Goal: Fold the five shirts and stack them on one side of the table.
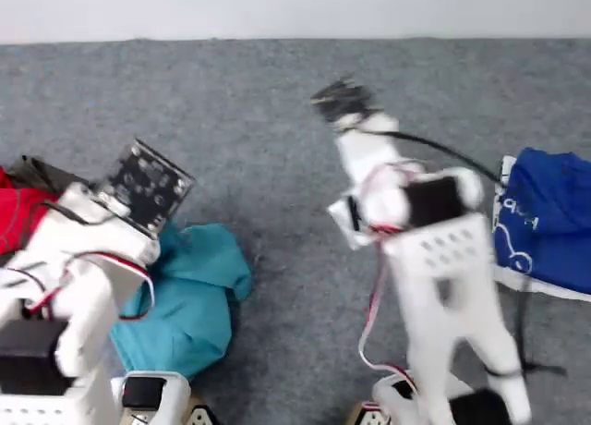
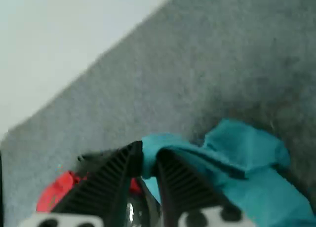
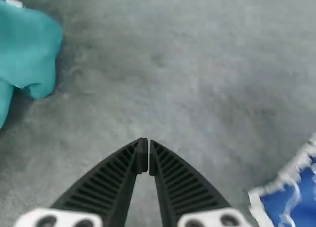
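A crumpled teal shirt (image 1: 189, 305) lies on the grey mat at the front left. My left gripper (image 2: 148, 153) is shut on a fold of the teal shirt (image 2: 247, 163), with cloth pinched between the fingertips. A red shirt (image 1: 18, 214) sits at the left edge, behind the left arm. A blue shirt (image 1: 547, 217) rests on white cloth at the right edge. My right gripper (image 3: 145, 145) is shut and holds nothing, hovering over bare mat in the middle, between the teal shirt (image 3: 24, 49) and the blue shirt (image 3: 291, 205). From above, the right gripper (image 1: 342, 100) points toward the far side.
The grey mat (image 1: 277, 166) covers the table up to a pale wall at the back. Both arm bases stand at the front edge. A dark garment (image 1: 37, 173) shows behind the red shirt. A black cable (image 1: 452, 152) runs from the right arm toward the blue shirt.
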### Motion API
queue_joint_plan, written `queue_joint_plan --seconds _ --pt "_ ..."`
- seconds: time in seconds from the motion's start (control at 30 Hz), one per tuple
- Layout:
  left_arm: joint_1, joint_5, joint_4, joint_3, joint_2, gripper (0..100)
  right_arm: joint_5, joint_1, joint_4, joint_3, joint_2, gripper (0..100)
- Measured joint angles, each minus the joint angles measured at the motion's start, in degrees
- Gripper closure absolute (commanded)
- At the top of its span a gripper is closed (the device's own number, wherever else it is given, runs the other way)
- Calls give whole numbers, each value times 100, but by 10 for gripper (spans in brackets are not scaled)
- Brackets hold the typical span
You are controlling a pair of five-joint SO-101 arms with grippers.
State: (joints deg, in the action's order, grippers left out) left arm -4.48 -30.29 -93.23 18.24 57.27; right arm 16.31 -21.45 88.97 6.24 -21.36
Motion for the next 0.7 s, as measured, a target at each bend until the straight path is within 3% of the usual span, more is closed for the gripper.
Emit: queue_joint_plan --seconds 0.2,0.4,0.7 --pt "-1389 -870 448 1925 1284 985 -9 -343 -747 -44 1319 913" --pt "-2778 -1380 800 3393 2321 985 -9 -738 -862 -1125 2734 877" --pt "-3112 -1477 835 4273 3218 985 -9 -1433 -862 -3147 5011 843"
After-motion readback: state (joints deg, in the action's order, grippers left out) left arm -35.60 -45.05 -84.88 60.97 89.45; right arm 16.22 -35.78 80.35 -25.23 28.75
